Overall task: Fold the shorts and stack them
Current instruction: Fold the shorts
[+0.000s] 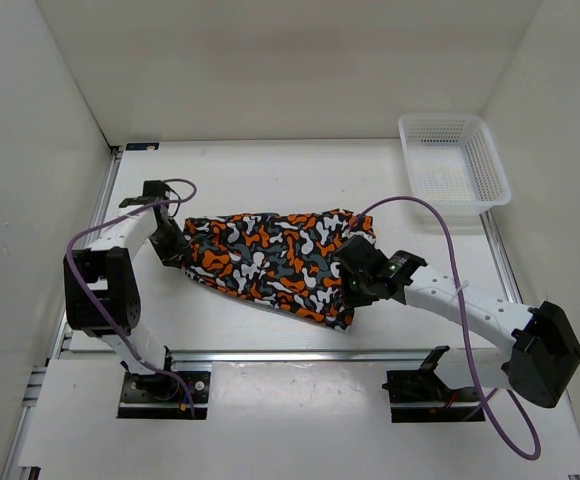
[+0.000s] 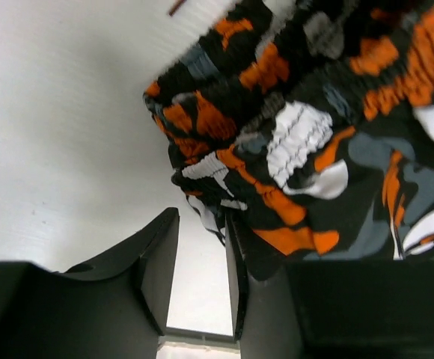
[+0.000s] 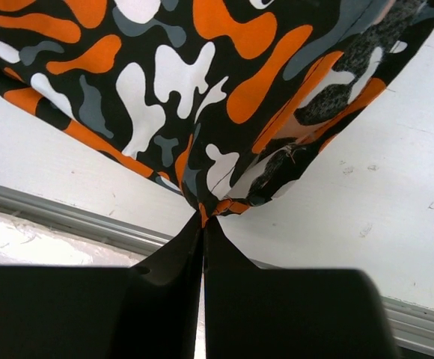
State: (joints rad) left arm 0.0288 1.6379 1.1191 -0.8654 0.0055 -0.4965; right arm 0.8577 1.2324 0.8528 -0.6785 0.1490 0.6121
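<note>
Top view: the shorts (image 1: 270, 265) are seen lying in the middle of the table (image 1: 270, 175), spread out fairly flat. They may be doubled over once, but that can't be told for sure from up here. No tidy folded bundle or stack is seen anywhere, so the job is reckoned to be somewhere in the folding stage, with the rest of the folds and the stacking not yet done. The left gripper (image 1: 173, 243) is parked at the left edge of the fabric and the right gripper (image 1: 355, 272) at the right edge. The basket (image 1: 455, 160) is sat in the far right corner, well apart from the shorts, and nothing can be made out inside it.

Left wrist view: the ruffled elastic waistband (image 2: 299, 134) is bunched just beyond the fingers (image 2: 157, 262). A clear gap is seen between them with bare table showing through, so this gripper is taken to be open. A bit of the edge dangles by the other finger, but nothing looks clamped.

Right wrist view: the jaws are pressed right together with a corner of the shorts pinched at the tips, so a proper grip is had here. The fabric fans out from that corner over the table, and a hem line can be followed along the lower edge.
</note>
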